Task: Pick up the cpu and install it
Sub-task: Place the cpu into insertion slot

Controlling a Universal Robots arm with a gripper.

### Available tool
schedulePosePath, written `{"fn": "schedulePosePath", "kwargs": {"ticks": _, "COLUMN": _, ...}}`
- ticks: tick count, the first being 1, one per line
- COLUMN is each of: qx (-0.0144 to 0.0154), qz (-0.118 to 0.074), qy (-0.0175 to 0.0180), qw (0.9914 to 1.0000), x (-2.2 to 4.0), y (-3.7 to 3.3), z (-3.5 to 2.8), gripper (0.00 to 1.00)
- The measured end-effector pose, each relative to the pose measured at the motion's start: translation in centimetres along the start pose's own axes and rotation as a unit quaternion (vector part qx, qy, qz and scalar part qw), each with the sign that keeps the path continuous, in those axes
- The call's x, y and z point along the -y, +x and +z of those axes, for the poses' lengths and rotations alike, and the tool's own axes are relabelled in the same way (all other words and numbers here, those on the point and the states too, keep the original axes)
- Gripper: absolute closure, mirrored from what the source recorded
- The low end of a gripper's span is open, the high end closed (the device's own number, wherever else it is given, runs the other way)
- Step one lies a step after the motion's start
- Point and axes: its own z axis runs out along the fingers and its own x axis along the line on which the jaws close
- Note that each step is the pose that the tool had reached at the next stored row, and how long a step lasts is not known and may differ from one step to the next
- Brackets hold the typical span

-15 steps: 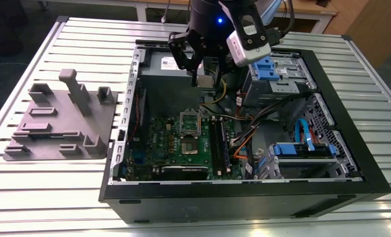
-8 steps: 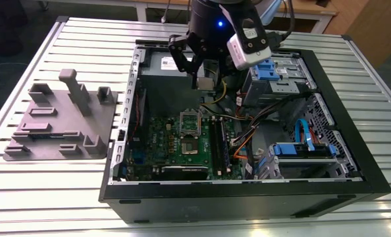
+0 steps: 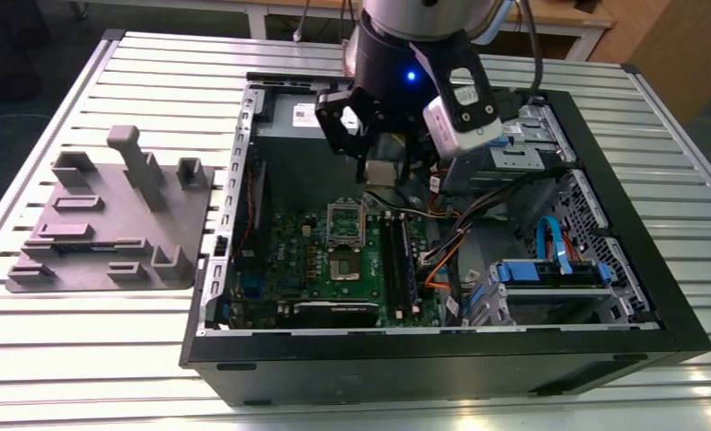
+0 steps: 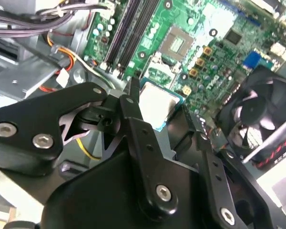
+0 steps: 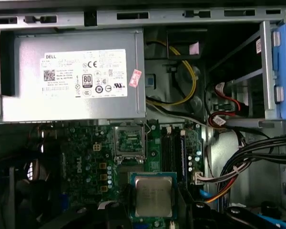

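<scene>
My gripper point(image 3: 381, 172) hangs inside the open computer case point(image 3: 452, 359), above the motherboard's far end. It is shut on the cpu point(image 5: 153, 194), a small square chip with a silvery-grey top, which sits flat between the black fingers point(image 4: 129, 102) in both wrist views. In the second wrist view the cpu point(image 4: 157, 101) floats above the green board. The open socket point(image 5: 130, 137) with its metal frame lies on the board a little away from the chip; in the exterior view the socket point(image 3: 347, 268) is nearer the camera than the gripper.
A silver power supply point(image 5: 71, 76) fills the case's far end. Memory slots point(image 5: 174, 143) run beside the socket. Cable bundles point(image 3: 452, 238) and a blue drive cage point(image 3: 548, 274) crowd the exterior view's right. A black fan point(image 4: 257, 119) sits nearby. A grey fixture point(image 3: 116, 224) rests outside.
</scene>
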Motion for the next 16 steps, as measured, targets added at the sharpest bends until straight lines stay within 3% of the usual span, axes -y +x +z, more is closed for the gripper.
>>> {"fn": "schedulePosePath", "kwargs": {"ticks": 9, "qx": -0.0014, "qz": -0.026, "qy": -0.0004, "qw": 0.99967, "x": 0.5, "y": 0.08, "z": 1.48, "gripper": 0.53}}
{"fn": "schedulePosePath", "kwargs": {"ticks": 14, "qx": -0.0094, "qz": -0.036, "qy": -0.0004, "qw": 0.99932, "x": 1.0, "y": 0.17, "z": 2.37, "gripper": 0.53}}
{"fn": "schedulePosePath", "kwargs": {"ticks": 16, "qx": -0.0095, "qz": -0.036, "qy": -0.0005, "qw": 0.99932, "x": 1.1, "y": 0.37, "z": 2.74, "gripper": 0.53}}
